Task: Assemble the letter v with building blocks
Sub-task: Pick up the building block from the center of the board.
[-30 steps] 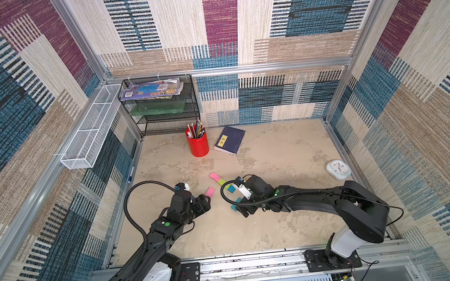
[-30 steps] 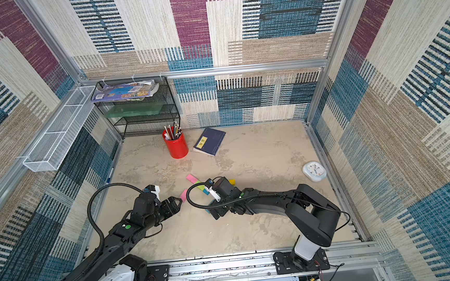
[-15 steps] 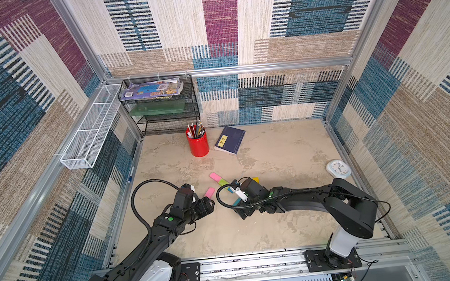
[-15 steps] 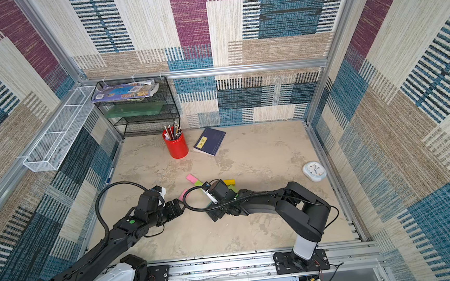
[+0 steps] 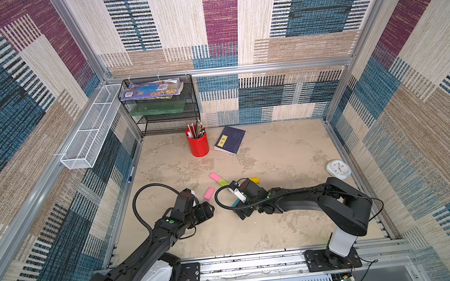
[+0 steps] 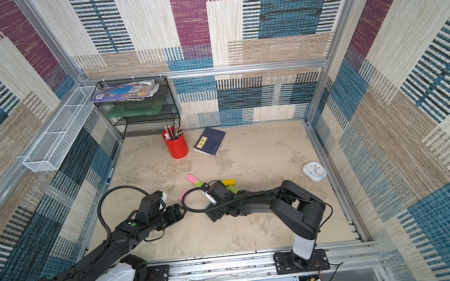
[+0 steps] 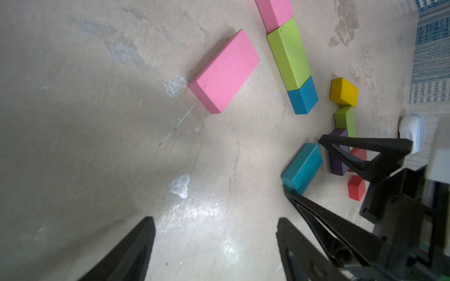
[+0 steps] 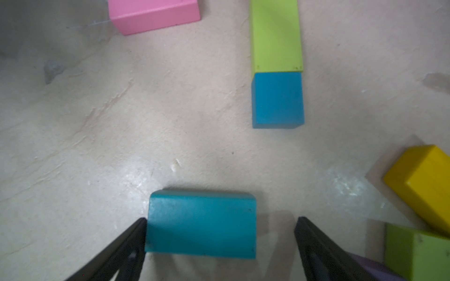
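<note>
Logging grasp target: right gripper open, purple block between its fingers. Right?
Colour is wrong: the right gripper is open with a teal block between its fingers, not a purple one. The right wrist view shows it.

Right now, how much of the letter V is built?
One stroke looks done: pink block, lime block and small teal block lie end to end. A yellow block, green block and purple block form a rougher second line. The right gripper stands open around a long teal block, not gripping it. A loose pink block and red blocks are unplaced.
</note>
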